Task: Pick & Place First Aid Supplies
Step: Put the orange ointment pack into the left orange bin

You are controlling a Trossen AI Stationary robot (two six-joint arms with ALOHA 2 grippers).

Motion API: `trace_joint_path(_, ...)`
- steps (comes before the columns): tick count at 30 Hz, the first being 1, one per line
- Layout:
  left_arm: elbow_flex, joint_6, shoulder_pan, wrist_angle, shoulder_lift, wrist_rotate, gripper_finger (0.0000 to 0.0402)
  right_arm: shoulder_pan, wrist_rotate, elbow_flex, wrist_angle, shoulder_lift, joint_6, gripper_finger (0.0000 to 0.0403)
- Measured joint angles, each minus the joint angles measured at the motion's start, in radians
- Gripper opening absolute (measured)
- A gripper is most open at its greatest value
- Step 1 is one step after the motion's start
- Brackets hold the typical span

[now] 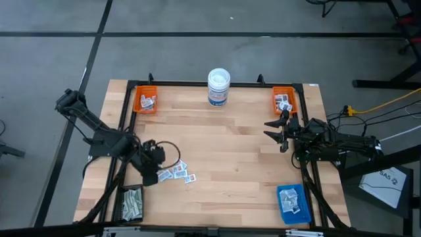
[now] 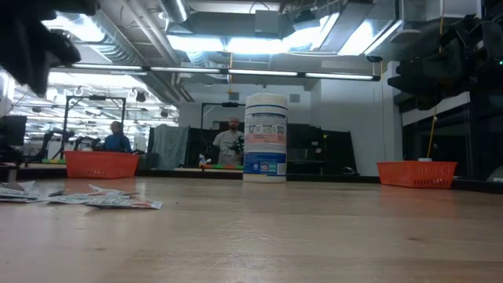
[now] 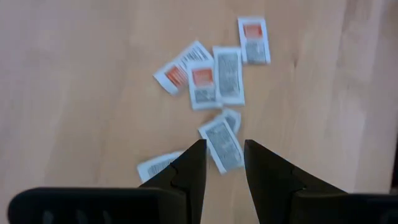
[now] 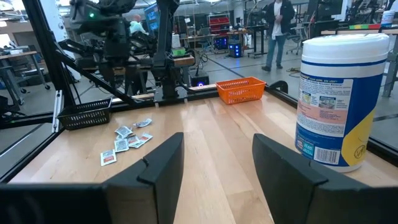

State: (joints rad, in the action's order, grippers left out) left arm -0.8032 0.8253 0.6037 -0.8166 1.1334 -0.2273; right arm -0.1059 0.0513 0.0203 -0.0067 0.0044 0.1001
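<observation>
Your left hand (image 3: 224, 163) hovers part-open, holding nothing, directly over the scattered packets (image 1: 176, 172) on the table (image 1: 223, 164); the nearest packet (image 3: 222, 143) lies just ahead, its long axis roughly along the jaw gap. Your right hand (image 1: 281, 131), open and empty, waits well apart.

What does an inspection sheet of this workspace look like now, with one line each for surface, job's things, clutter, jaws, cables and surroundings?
Surface: wooden table, dark frame around it.
Job's things: loose packets near the front left; more in the orange tray back left, orange tray back right, blue tray front right and dark basket front left.
Clutter: white tub upright at the back middle.
Jaws: left gripper open above the loose packets, holding nothing; right gripper open, empty, at the right edge.
Cables: yellow cable on the floor, right.
Surroundings: people in the room behind.
</observation>
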Motion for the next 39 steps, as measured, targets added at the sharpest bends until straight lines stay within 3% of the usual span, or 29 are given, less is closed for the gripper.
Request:
trace_joint_path(17, 0.000, 0.002, 0.070, 0.005, 0.276, 0.006, 0.0102, 0.000, 0.000, 0.000, 0.000, 0.000, 0.000, 0.0191)
trace_joint_path(30, 0.002, 0.018, 0.060, 0.007, 0.374, 0.010, 0.0102, 0.000, 0.000, 0.000, 0.000, 0.000, 0.000, 0.0191)
trace_joint_path(39, 0.117, 0.028, 0.047, 0.109, 0.379, -0.004, 0.0102, 0.000, 0.000, 0.000, 0.000, 0.000, 0.000, 0.0191)
